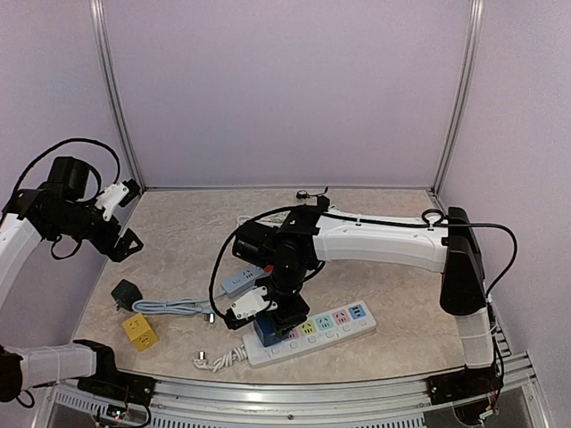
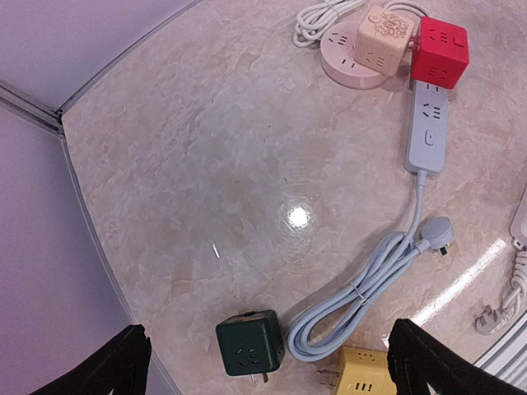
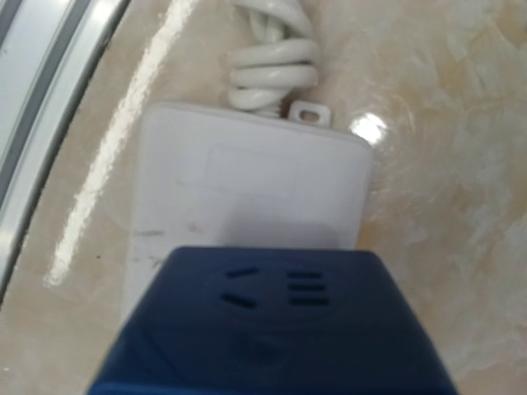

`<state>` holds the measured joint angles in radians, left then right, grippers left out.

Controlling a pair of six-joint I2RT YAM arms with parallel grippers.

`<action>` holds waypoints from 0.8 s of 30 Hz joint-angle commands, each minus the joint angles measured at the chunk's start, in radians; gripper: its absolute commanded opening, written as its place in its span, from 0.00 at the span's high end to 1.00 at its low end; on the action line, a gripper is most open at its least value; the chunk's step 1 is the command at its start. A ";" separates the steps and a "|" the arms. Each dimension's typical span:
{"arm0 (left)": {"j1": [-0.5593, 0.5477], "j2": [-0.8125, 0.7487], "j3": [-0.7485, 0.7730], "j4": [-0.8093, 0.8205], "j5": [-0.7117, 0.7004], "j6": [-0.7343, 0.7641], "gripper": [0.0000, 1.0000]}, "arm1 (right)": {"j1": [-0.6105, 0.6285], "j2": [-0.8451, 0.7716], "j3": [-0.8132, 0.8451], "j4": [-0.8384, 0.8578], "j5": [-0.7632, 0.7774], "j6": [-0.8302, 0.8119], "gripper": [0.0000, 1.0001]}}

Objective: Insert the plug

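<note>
My right gripper (image 1: 275, 314) is shut on a dark blue cube plug (image 1: 264, 331) and holds it on or just above the left end of the white power strip (image 1: 335, 325) with coloured sockets. In the right wrist view the blue cube (image 3: 272, 321) fills the bottom and hides my fingers. The strip's plain white end (image 3: 247, 181) lies right behind it. I cannot tell whether the prongs are in a socket. My left gripper (image 1: 125, 223) is open and empty, raised over the table's left side. Its black fingertips (image 2: 132, 362) frame the bottom corners of the left wrist view.
A dark green cube (image 2: 250, 344) and a yellow cube (image 2: 362, 372) lie at front left beside a coiled grey cable (image 2: 362, 288) of a small grey strip (image 2: 428, 136). A red cube sits on the end of the grey strip and a beige (image 2: 383, 37) cube on a round pink socket (image 2: 338, 62). The white strip's cord (image 3: 272, 62) is bundled at its end.
</note>
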<state>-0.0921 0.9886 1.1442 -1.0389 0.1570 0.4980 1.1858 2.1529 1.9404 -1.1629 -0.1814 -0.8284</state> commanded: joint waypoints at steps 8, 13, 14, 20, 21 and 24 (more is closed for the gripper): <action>0.006 0.000 -0.006 0.007 0.012 -0.001 0.01 | 0.022 0.041 -0.003 -0.018 -0.009 0.017 1.00; 0.006 -0.001 -0.006 0.006 0.013 0.001 0.01 | 0.024 0.054 0.002 -0.039 0.000 0.010 1.00; 0.006 -0.001 -0.006 0.006 0.013 0.001 0.01 | 0.024 0.066 0.016 -0.055 -0.012 0.009 1.00; 0.006 -0.001 -0.005 0.005 0.007 0.001 0.01 | 0.027 0.118 0.018 -0.133 -0.007 0.025 1.00; 0.006 0.000 -0.005 0.004 0.007 0.001 0.01 | 0.026 0.120 0.007 -0.138 0.004 0.029 1.00; 0.006 0.002 -0.004 0.008 0.006 0.002 0.01 | 0.027 0.155 0.005 -0.151 0.018 0.051 1.00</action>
<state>-0.0921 0.9886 1.1442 -1.0389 0.1570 0.4988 1.1957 2.2059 1.9884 -1.2163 -0.1860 -0.8036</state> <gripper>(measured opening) 0.988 0.593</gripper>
